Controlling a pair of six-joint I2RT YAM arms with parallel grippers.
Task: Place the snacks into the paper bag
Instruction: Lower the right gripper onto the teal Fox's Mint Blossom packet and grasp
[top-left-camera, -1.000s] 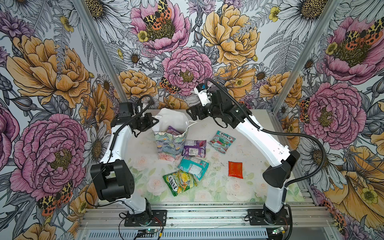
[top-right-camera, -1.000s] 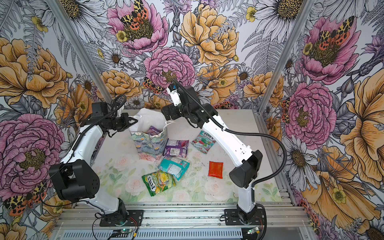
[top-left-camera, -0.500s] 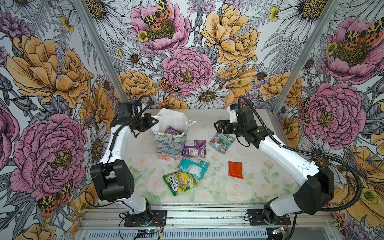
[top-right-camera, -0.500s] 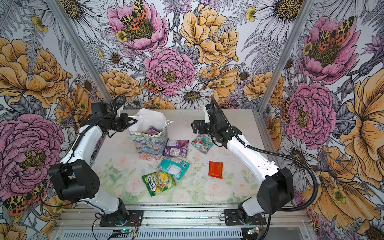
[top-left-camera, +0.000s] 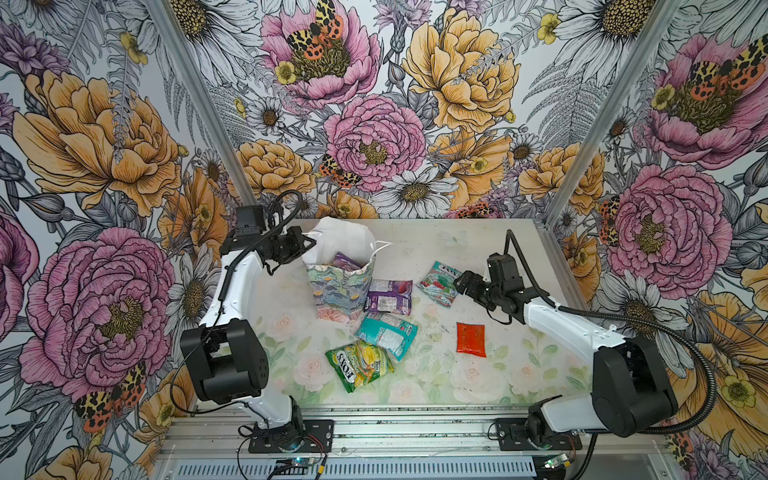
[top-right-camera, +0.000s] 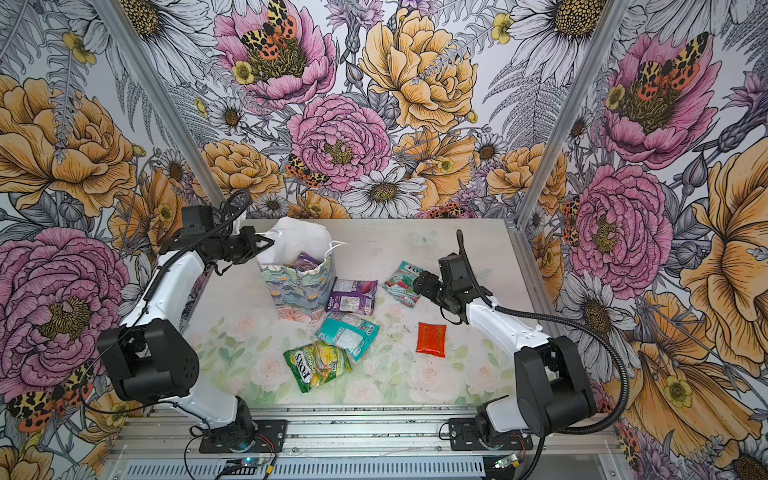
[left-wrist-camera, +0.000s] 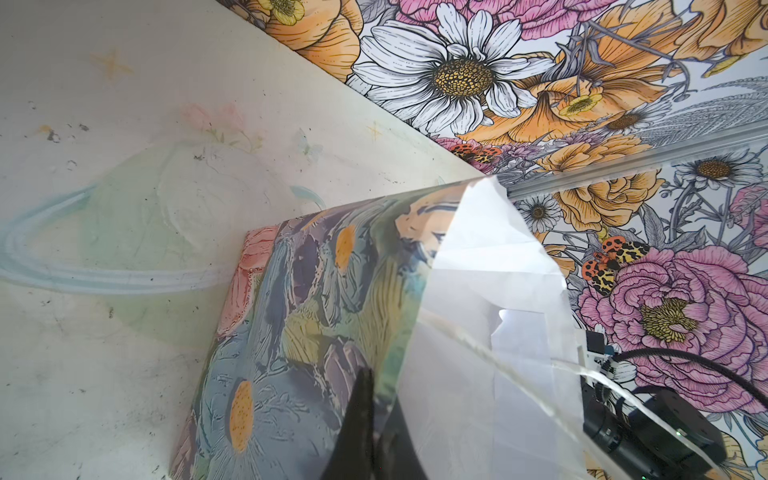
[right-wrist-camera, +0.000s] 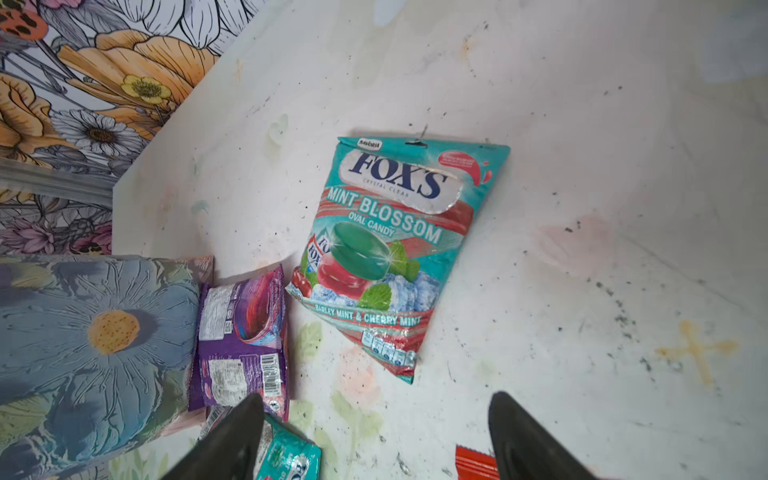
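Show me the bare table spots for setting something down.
Bare: far strip behind the mint packet; near-left patch between left arm and green packet; near-right corner past the red sachet. Crowded: beside the paper bag, around the purple packet and teal packet.

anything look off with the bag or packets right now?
Minor only. The left gripper pinches the paper bag by its rim, so the mouth is pulled lopsided. A purple packet sits high inside, near the front rim. Nothing looks spilled or torn.

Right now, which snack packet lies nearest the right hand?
The teal-and-red Mint Blossom packet, just ahead of the open right hand; the red sachet and the rest lie farther off.
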